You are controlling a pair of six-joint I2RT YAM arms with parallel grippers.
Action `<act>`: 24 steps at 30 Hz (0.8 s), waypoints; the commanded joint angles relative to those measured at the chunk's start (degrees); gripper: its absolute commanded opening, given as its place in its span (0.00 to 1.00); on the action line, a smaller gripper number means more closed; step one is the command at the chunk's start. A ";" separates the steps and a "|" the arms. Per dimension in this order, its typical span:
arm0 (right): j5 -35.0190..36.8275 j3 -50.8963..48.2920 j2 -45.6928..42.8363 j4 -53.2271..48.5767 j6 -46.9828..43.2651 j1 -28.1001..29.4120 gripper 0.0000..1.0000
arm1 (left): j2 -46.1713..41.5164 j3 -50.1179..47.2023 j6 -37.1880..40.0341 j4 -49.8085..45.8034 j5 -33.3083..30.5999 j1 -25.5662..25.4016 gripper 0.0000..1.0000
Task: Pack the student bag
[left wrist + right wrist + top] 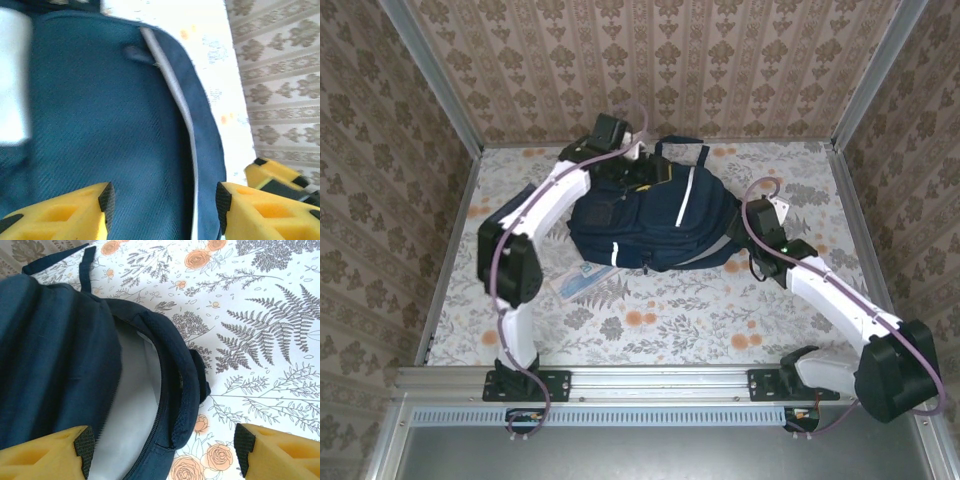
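Note:
The student bag (655, 215), a big navy backpack with a white stripe, lies in the middle of the floral table. My left gripper (638, 170) is at its far end. In the left wrist view this gripper (165, 202) is open, hovering over navy fabric (100, 125) and a grey piping line (180, 110). My right gripper (752, 237) is at the bag's right side. In the right wrist view it (165, 445) stands open, straddling the unzipped edge (175, 390) and the pale grey lining (132, 405); nothing is pinched.
A light blue-and-white booklet (585, 282) pokes out from under the bag's near-left corner. Patterned walls close in the table (720, 310) at the back and on both sides. A dark strap (85, 265) trails onto the cloth.

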 commanded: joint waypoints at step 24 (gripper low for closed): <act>-25.40 -1.28 -5.78 5.73 -7.33 8.83 0.76 | -40.16 -70.42 -13.64 19.98 -4.37 35.65 0.77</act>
